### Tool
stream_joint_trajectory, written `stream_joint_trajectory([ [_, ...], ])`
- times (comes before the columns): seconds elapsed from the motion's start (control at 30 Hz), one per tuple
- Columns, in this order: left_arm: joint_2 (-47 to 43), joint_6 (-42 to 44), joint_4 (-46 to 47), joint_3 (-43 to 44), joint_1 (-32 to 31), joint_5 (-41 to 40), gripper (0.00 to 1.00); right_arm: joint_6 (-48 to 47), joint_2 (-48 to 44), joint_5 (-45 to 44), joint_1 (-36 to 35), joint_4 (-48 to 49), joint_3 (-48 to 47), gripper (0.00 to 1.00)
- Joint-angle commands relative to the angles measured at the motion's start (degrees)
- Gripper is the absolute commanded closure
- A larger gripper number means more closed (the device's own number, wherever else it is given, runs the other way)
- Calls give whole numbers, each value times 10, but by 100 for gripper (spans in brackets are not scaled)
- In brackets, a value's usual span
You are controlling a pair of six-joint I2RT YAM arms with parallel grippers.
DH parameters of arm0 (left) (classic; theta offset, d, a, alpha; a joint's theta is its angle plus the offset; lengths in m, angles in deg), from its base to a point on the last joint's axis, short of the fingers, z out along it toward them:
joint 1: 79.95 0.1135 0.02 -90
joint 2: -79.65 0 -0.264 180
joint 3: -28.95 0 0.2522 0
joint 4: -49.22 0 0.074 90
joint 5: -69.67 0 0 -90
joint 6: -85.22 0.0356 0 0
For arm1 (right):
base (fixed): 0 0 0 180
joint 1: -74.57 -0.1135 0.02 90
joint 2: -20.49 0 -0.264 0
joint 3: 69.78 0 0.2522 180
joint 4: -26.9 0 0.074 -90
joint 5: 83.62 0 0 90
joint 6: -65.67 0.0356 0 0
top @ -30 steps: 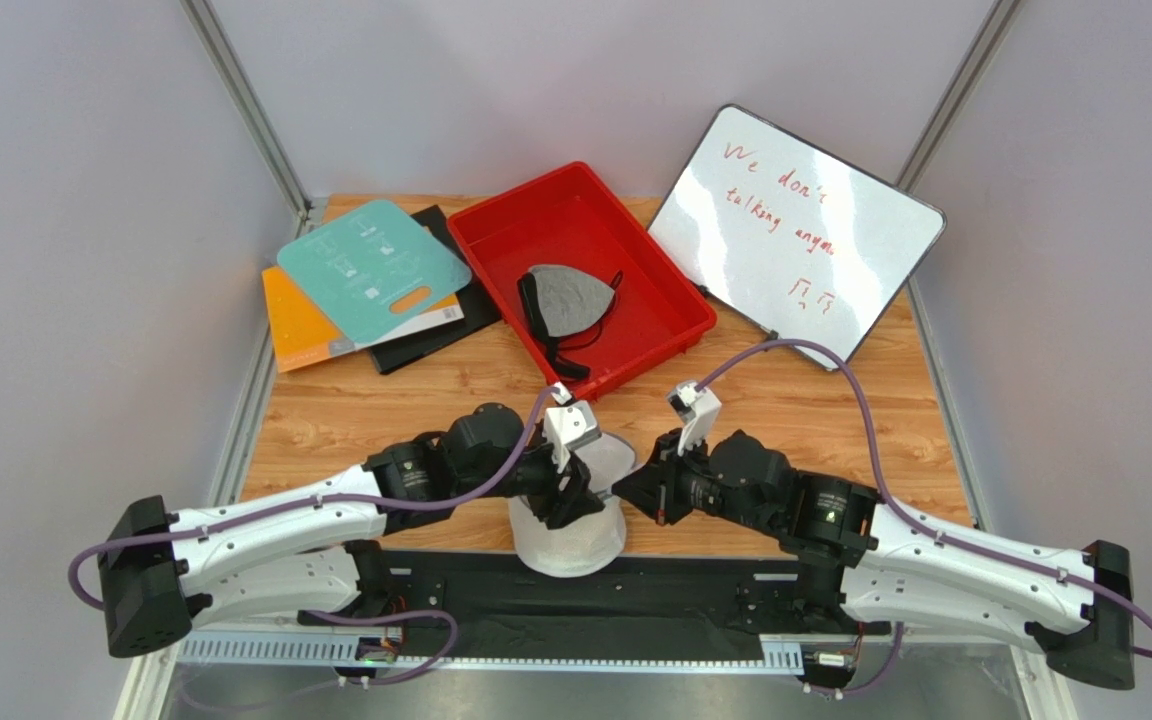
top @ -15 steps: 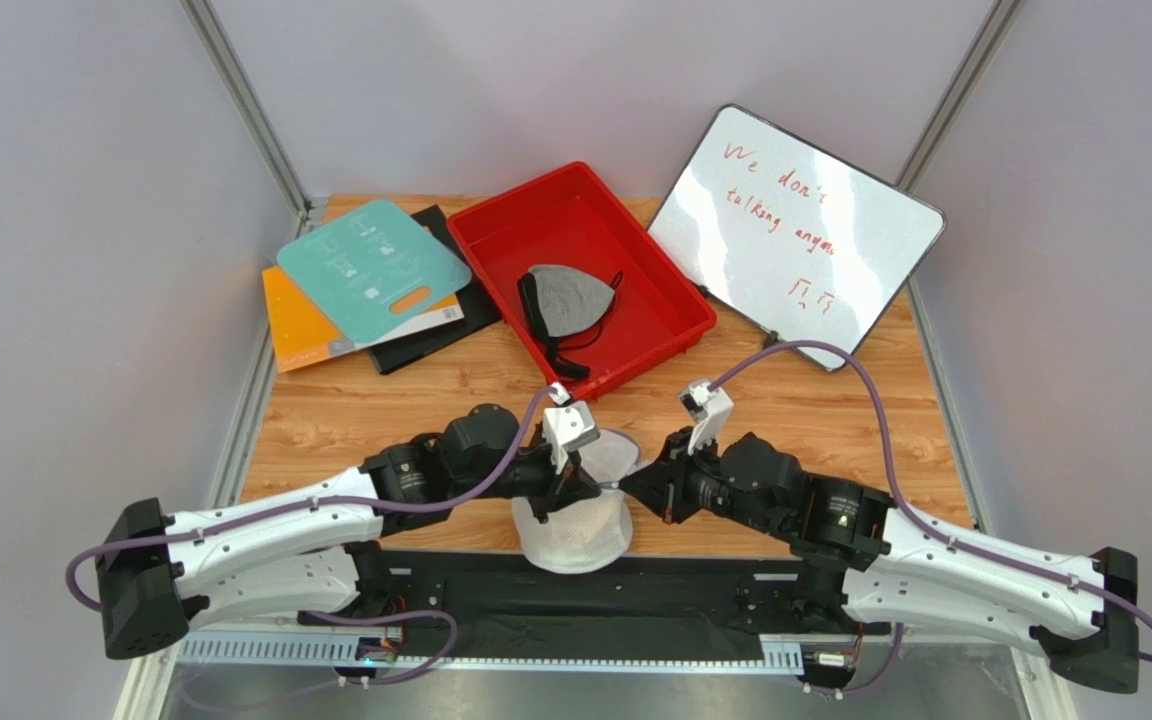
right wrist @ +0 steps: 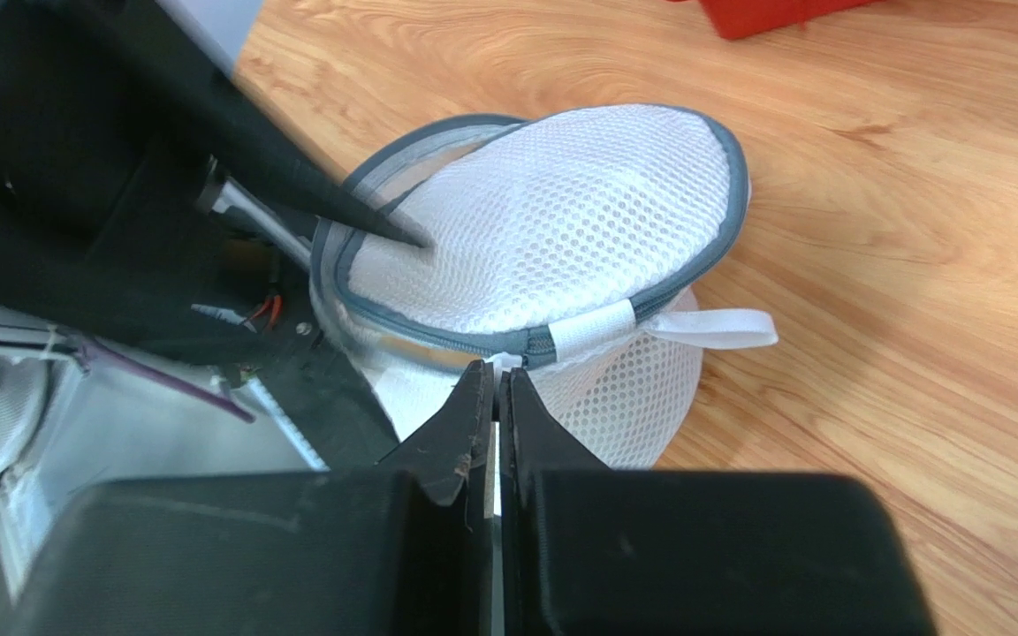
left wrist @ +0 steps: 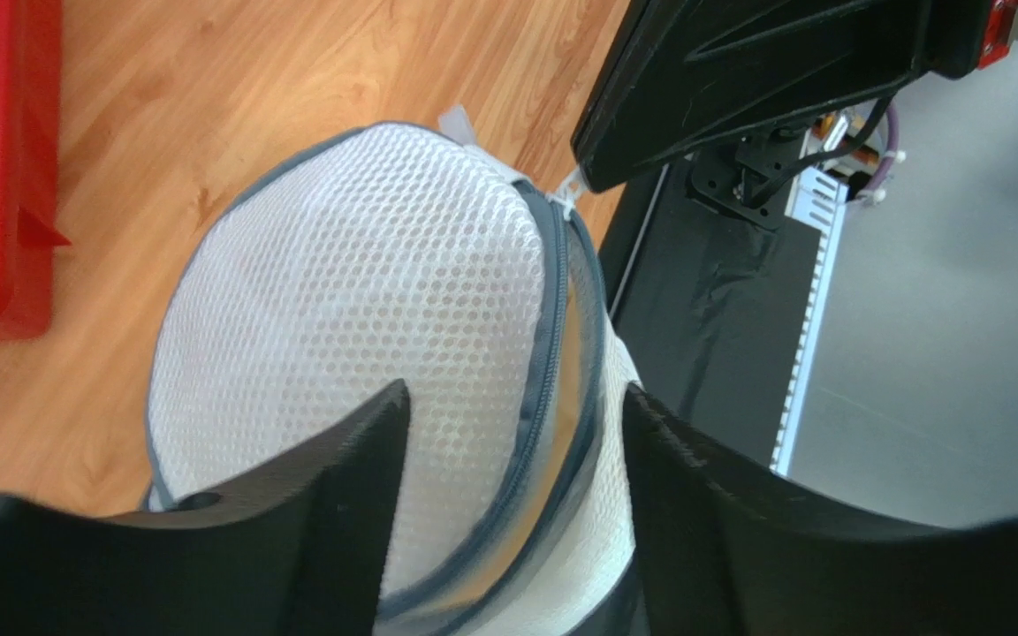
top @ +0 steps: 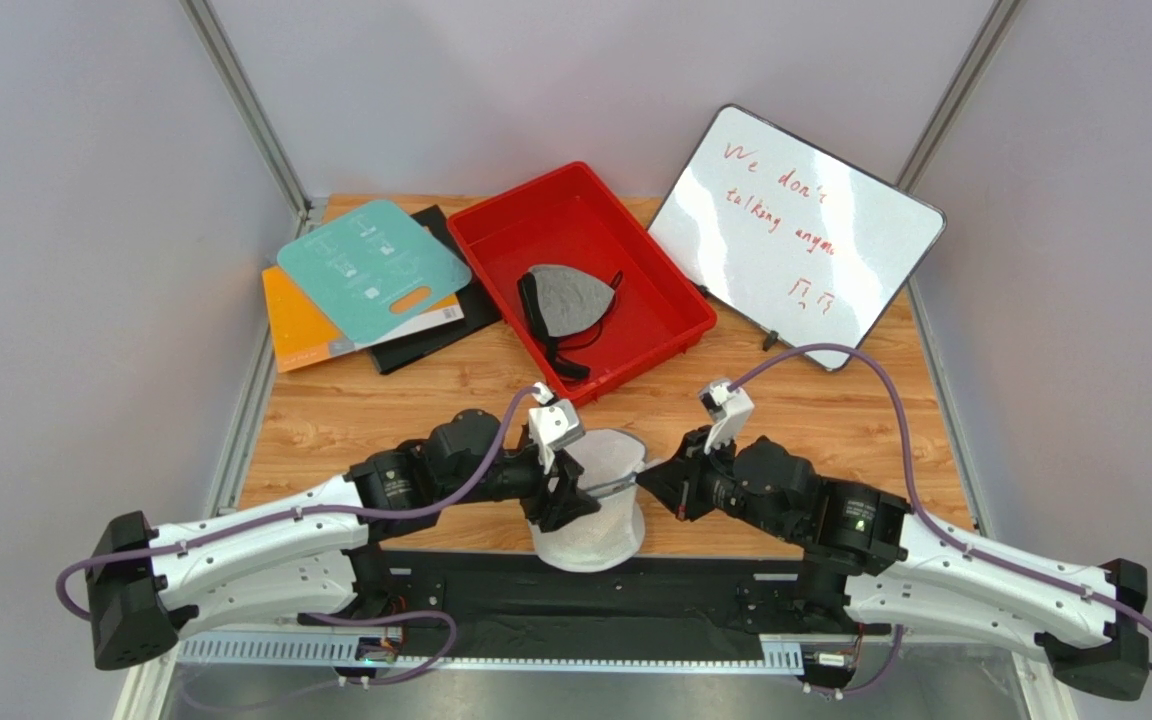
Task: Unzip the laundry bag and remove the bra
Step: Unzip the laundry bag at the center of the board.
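The top view looks down from high behind the robot, far enough back to take in the whole desk (top: pixel 342 420). Each wrist view rides close behind its own hand and looks forward past it. The left hand (left wrist: pixel 517 395) faces rightward and the right hand (right wrist: pixel 496 375) faces leftward. All three views share the laundry bag (top: pixel 605 525) at the desk's near edge.

Bright, even light with soft shadows; wrist views blur at near edges.

wooden table (top: pixel 387 413) bears laundry bag (top: pixel 593 518), red tray (top: pixel 597 225), whiteboard (top: pixel 800 225), stacked boards (top: pixel 372 270).
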Motion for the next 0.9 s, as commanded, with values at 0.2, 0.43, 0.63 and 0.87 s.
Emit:
stream_joint_trajectory([
  [0.2,-49,-165,-88,46,33,-210,14,-7,6,-13,3,-3,16,100],
  [0.43,-148,-322,-183,-19,113,-218,19,-5,1,-9,2,-4,33,100],
  [0.63,-233,-439,-221,-108,113,-169,28,10,-20,-19,3,-6,58,100],
  [0.87,-258,-494,-137,-166,113,-153,30,4,-11,-18,4,-6,55,100],
])
